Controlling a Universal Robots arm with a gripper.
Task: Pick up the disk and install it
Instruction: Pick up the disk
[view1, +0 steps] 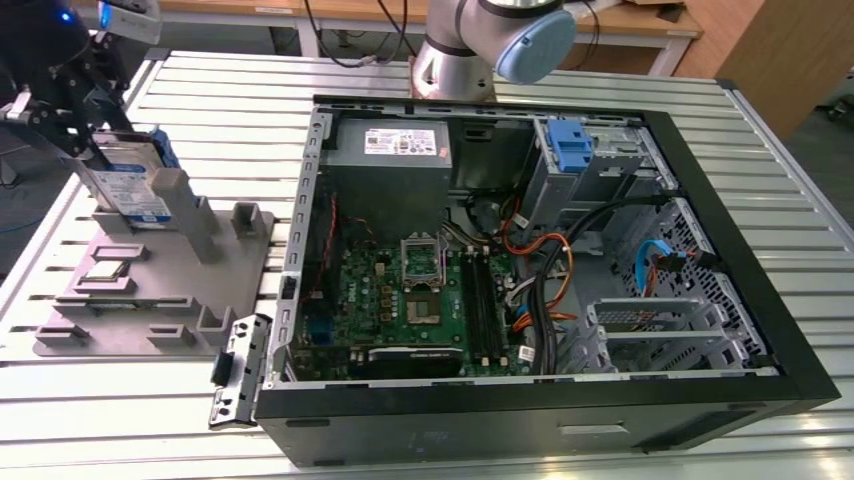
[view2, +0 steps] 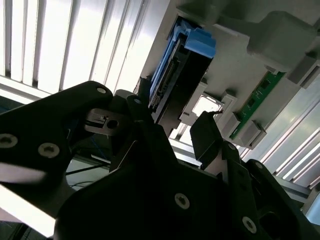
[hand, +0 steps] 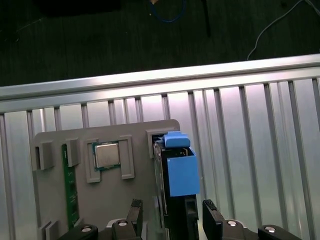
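At the exterior view's left, the disk (view1: 136, 188) stands on edge in a grey holder (view1: 174, 285) on the surface (view1: 781, 150). The gripper (hand: 172, 210) hangs over it, and in the first wrist view its fingers (hand: 211, 215) are spread either side of the disk, gripping nothing. Further right lies the open case (view1: 534, 410), with a blue bracket (view1: 570, 145) in its far corner.

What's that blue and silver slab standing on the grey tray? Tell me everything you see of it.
That is the disk, a flat rectangular drive, metal-looking, with a blue-and-white label and blue plastic side rails. It stands upright on edge in a slot of the grey holder plate, to the exterior view's left of the open computer case. The open gripper straddles its top without, it seems, clamping it.
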